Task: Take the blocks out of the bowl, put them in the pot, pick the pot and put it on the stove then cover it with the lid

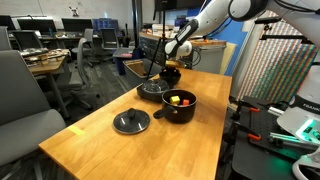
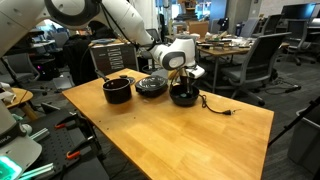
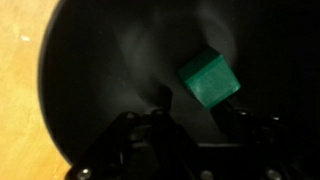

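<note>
Inside bowl, 1 green block just beyond spread pincer.

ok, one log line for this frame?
gripper: open, above bowl | green block: in bowl | pot: holds yellow and red blocks | lid: off pot

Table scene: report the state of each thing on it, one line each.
Black cylindrical pot: uncovered, on the table, yellow and red blocks inside.
Small dark round bowl: holds a green block.
Flat grey round lid: lying on the table, off the pot.
Low black burner disc: nothing on it.
Robotiq gripper: open, over the bowl.
</note>
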`<state>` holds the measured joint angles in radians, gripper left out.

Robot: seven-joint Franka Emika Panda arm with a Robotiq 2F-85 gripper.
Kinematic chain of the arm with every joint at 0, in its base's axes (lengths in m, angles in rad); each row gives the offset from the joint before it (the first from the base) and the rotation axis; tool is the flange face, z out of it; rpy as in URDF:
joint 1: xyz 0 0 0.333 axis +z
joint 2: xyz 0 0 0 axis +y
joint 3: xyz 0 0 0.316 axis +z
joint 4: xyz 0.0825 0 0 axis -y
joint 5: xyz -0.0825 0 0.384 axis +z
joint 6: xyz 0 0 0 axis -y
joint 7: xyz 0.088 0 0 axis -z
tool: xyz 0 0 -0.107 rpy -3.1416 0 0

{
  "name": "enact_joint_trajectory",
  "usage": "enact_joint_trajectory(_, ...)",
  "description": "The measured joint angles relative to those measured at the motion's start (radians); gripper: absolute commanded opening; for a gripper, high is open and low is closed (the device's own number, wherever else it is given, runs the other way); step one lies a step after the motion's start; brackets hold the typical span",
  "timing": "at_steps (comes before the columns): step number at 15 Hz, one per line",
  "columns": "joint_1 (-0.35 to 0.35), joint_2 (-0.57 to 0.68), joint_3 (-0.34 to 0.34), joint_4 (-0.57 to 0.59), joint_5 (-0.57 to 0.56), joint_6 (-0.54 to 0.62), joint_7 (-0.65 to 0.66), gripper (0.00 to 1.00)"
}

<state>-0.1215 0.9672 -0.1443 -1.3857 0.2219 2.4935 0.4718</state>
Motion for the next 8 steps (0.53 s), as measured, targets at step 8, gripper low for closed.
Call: enact_joint_trajectory(8,0.0,-0.184,0.076,-0.059,0.028,0.007,-0.073,0.15)
